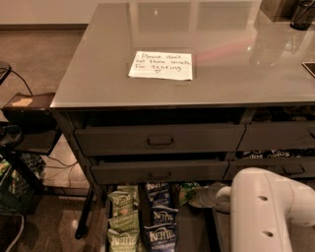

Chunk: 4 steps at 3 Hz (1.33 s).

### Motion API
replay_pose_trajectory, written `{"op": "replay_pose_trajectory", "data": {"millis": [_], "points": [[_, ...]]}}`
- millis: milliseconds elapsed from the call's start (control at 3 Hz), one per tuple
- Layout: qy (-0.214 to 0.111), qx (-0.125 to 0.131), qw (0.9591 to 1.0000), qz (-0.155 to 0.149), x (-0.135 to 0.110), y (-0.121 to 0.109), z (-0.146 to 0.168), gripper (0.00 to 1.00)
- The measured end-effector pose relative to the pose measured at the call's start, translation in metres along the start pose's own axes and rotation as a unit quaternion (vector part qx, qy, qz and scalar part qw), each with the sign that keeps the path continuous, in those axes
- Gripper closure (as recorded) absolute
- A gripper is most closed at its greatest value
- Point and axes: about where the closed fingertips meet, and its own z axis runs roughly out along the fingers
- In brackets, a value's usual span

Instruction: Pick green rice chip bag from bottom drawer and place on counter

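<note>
The bottom drawer (199, 231) stands pulled out under the cabinet, holding a row of olive-green Kettle bags (120, 219) and a row of dark blue Kettle bags (160, 221). A bit of the bright green rice chip bag (186, 191) shows at the drawer's back, right of the blue bags. My white arm (266, 211) reaches in from the lower right, and my gripper (204, 197) sits right beside the green bag; its tips are hidden. The glossy grey counter (221, 59) carries a white handwritten note (161, 65).
Two closed drawers with bar handles (160, 141) sit above the open one. More drawers with snack bags (268, 154) are at the right. A dark cup (301, 15) stands at the counter's far right corner. Cables and a black cart (19, 142) stand at the left.
</note>
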Motion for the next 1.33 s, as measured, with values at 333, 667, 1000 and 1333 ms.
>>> {"op": "replay_pose_trajectory", "data": {"millis": [333,667,1000,1333], "points": [[-0.008,0.002,1.0000,0.002,0.003,0.002,-0.026,1.00],[-0.015,0.002,0.9999,0.002,0.005,0.006,-0.054,1.00],[-0.024,0.000,0.9997,-0.001,0.004,0.014,-0.083,1.00],[-0.030,-0.007,0.9995,-0.004,-0.001,0.026,-0.115,1.00]]}}
